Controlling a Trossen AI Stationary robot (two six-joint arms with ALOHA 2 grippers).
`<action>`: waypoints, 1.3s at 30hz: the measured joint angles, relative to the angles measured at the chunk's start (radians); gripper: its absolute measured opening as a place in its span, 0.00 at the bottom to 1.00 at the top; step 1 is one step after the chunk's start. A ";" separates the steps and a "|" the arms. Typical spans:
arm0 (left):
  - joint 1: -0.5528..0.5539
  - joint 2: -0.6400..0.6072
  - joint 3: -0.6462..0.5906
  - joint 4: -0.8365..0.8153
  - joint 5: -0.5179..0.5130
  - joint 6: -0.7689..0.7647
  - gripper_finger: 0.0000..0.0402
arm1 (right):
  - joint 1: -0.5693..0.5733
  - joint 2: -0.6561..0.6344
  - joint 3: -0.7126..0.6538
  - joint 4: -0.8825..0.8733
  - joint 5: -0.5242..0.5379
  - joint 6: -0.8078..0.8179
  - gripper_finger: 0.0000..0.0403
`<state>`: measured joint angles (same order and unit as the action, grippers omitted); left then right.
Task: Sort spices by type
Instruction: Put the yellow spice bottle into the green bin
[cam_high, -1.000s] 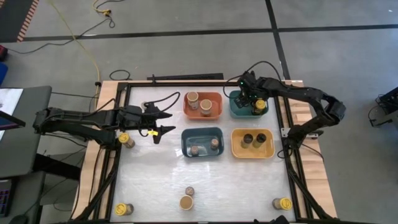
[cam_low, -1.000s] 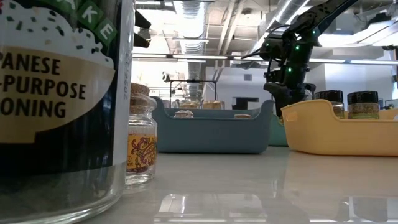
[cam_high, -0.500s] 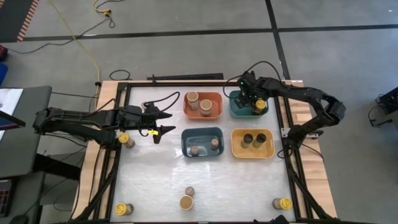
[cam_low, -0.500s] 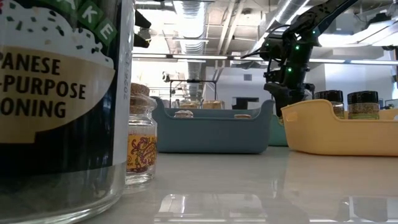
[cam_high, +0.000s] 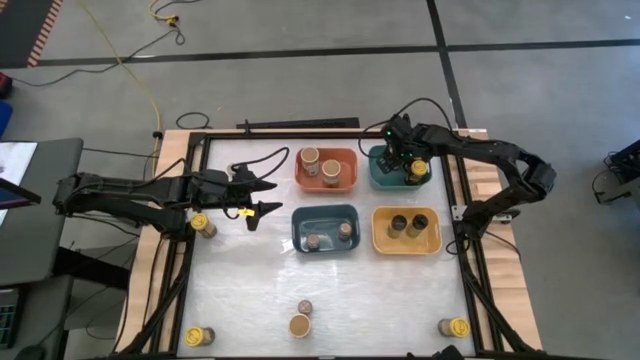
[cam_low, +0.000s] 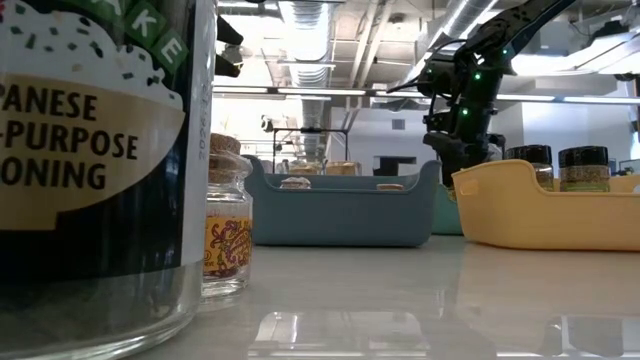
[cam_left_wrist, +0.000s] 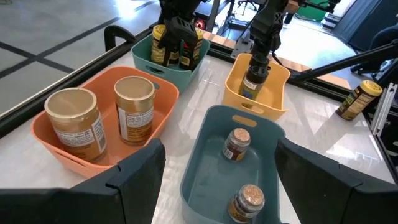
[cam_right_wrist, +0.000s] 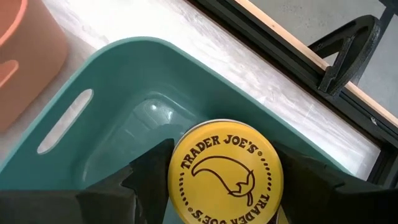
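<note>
Yellow is the lid that matters here: a yellow-lidded jar (cam_right_wrist: 225, 172) stands upright inside the teal bin (cam_right_wrist: 93, 74), and the right gripper (cam_high: 410, 163) hangs straight above it, one dark finger on each side of the lid. In the right wrist view the fingers flank the lid closely, but whether they press on the jar or stand just clear of it I cannot tell, so grasped or let go stays unsettled. The jar's long axis is vertical and in line with the gripper's approach, so by my judgement the coming move turns on a plain vertical path: straight up clears the bin wall, and any sideways drift could tip the jar. The left gripper (cam_high: 262, 195) waits over the left part of the worktop (cam_high: 250, 290) with its fingers spread and nothing between them, facing the orange bin (cam_left_wrist: 163, 93) and the blue bin (cam_left_wrist: 205, 134). A second yellow-lidded jar (cam_high: 200, 222) stands on the worktop just beside the left arm, well apart from the right one, so the left arm is the nearer for it. Other loose jars sit along the near edge: a yellow-lidded one at each corner (cam_high: 199, 336) (cam_high: 453, 327) and a tan-lidded jar (cam_high: 299, 325) between them.
</note>
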<state>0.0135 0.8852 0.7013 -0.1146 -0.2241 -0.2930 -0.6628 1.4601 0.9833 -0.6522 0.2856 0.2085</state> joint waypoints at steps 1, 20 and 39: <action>0.000 0.000 0.000 0.000 0.000 -0.003 0.72 | 0.000 0.000 0.000 0.002 0.000 0.000 0.67; 0.000 0.000 0.000 0.000 0.035 -0.007 0.72 | 0.000 0.000 0.000 0.002 0.000 -0.001 0.68; 0.000 0.000 0.000 0.000 0.034 -0.007 0.72 | 0.000 -0.044 0.022 -0.033 0.000 -0.006 0.91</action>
<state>0.0135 0.8856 0.7013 -0.1146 -0.1901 -0.2996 -0.6628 1.4160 1.0048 -0.6848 0.2855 0.2020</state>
